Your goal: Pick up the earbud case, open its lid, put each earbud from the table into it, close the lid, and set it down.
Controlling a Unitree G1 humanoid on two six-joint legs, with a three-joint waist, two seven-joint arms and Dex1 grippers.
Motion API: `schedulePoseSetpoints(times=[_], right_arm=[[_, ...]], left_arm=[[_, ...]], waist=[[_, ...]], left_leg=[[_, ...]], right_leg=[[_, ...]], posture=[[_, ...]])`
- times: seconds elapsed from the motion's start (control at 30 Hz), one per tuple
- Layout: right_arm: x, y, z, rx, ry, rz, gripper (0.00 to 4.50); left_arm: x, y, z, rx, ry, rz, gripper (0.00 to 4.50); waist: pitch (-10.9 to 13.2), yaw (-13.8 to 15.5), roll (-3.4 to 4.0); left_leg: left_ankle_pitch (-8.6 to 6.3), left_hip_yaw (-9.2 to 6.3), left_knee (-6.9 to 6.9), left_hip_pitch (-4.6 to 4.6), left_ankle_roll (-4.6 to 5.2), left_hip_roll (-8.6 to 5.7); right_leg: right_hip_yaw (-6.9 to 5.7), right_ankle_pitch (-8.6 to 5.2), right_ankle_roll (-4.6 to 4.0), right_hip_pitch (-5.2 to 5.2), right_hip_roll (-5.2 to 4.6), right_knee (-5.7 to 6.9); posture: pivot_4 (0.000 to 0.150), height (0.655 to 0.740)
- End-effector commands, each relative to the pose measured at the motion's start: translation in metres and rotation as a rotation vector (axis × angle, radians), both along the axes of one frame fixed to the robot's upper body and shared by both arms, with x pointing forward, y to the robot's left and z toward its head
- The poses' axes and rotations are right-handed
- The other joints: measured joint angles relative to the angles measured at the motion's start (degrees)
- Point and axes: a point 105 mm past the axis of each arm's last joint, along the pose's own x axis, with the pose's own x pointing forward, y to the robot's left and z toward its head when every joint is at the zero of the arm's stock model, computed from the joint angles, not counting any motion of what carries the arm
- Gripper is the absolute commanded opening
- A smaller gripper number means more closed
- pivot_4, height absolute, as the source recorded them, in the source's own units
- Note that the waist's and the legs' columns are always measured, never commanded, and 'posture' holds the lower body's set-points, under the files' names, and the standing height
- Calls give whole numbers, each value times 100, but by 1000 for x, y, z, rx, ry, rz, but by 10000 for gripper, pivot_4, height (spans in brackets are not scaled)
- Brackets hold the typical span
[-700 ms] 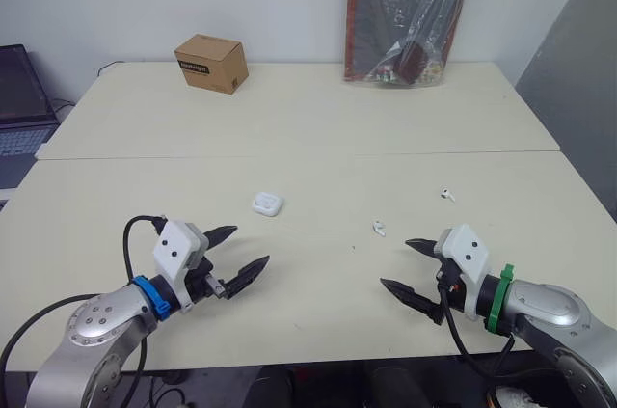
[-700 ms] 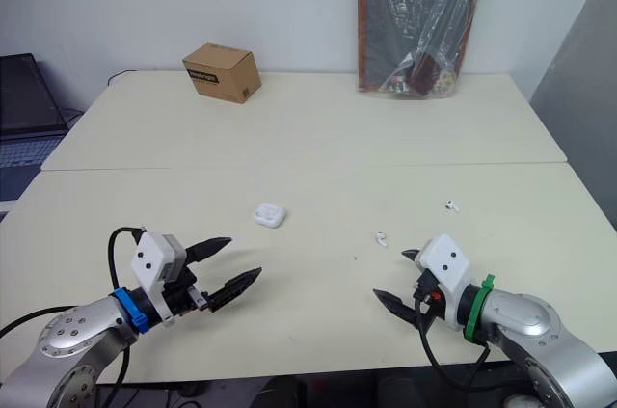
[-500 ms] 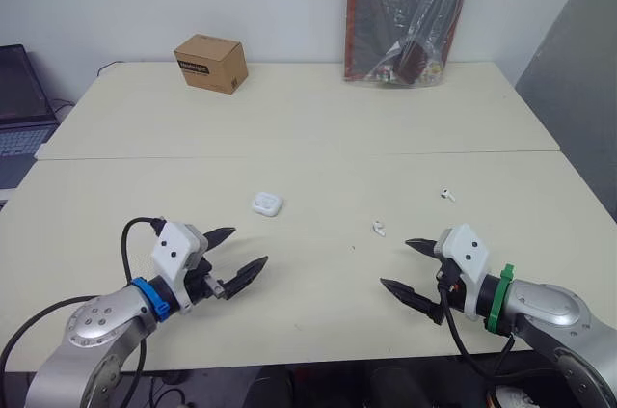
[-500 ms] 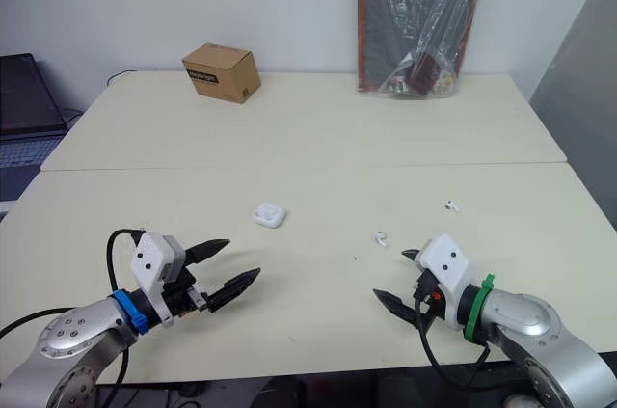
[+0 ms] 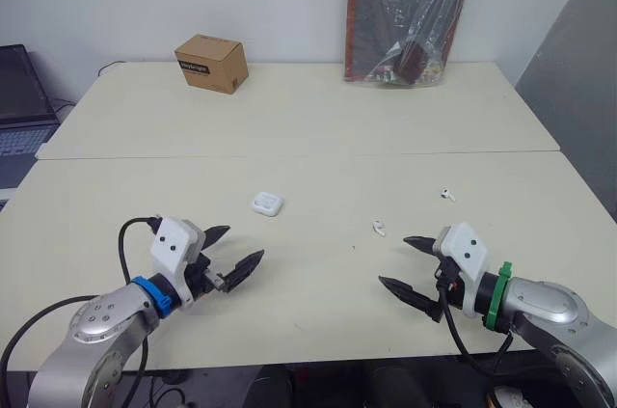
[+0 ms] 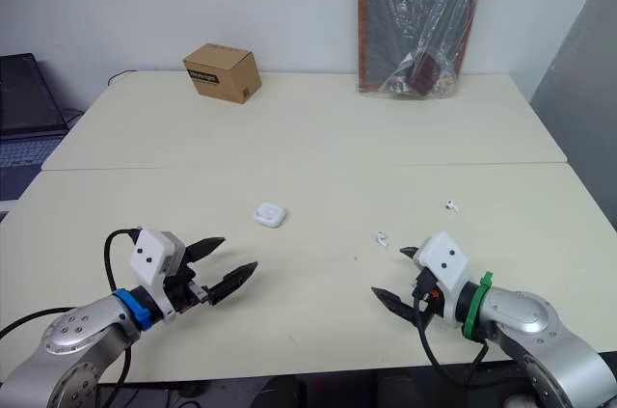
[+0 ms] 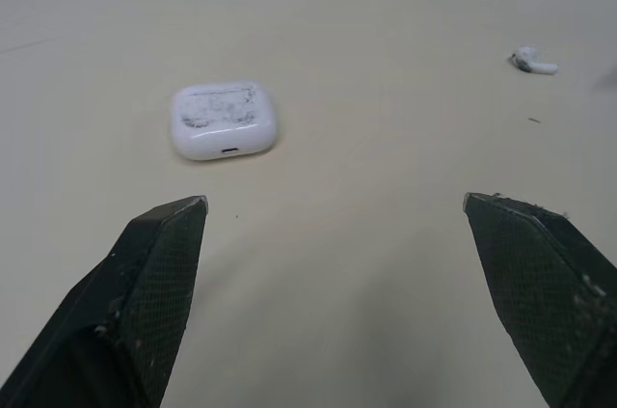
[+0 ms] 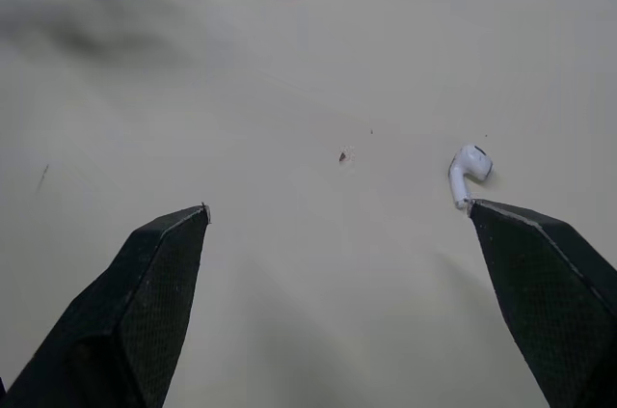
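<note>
**Both claws spread wide, earbud case lying free on the table**

The white earbud case (image 5: 266, 204) lies flat on the pale table (image 5: 318, 119), lid shut, towards the middle of the near half. Nothing touches it. In the left wrist view its top face is scuffed grey and a small port shows on the side facing the camera; no brand mark can be read.

The left gripper (image 5: 243, 243) hovers low over the table, short of the case, its two black fingers spread wide and holding nothing. The right gripper (image 5: 393, 261) is likewise wide open and empty. The nearer earbud (image 5: 379, 229) lies just beside one of its fingertips, not touching. The farther earbud (image 5: 446, 194) sits well apart, beyond and to the right.

At the far left stands a cardboard box (image 5: 210, 63) with a dark label (image 5: 193, 66) whose print is too small to read. A plastic-wrapped board (image 5: 410, 8) leans against the wall, and a laptop (image 5: 21, 99) sits off the table's left edge.
</note>
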Motion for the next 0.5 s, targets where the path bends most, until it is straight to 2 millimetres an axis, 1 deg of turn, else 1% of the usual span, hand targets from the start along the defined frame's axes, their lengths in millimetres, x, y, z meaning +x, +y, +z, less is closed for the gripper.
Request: schedulePoseSetpoints(times=[0.03,0.17,0.23,0.37,0.5], right_arm=[[5,-3,18,-19,-67,20,45000],[9,-2,38,-52,-112,81,45000],[9,-2,43,-71,-121,101,45000],[11,1,52,-94,-151,128,45000],[14,3,58,-102,-176,134,45000]], left_arm=[[12,0,9,57,22,57,44768],[28,-12,14,53,83,65,44768],[34,-19,17,45,90,71,44768],[48,-29,18,66,124,102,44768],[63,-30,13,71,157,169,44768]], waist=[[0,-1,0],[1,-2,-3],[0,0,-3],[1,3,-4],[1,2,-4]], left_leg=[[0,0,1,1,0,0],[0,0,3,3,0,-2],[0,0,0,3,0,-2],[0,-7,-2,-4,0,-3],[0,-8,-1,-3,0,-3]], right_leg=[[0,1,1,0,0,1],[1,7,12,3,2,2],[1,8,14,4,2,0],[-4,7,14,3,2,-1],[-4,7,14,3,2,1]], posture=[[1500,7400],[1500,7400],[1500,7400],[1500,7400],[1500,7400]])
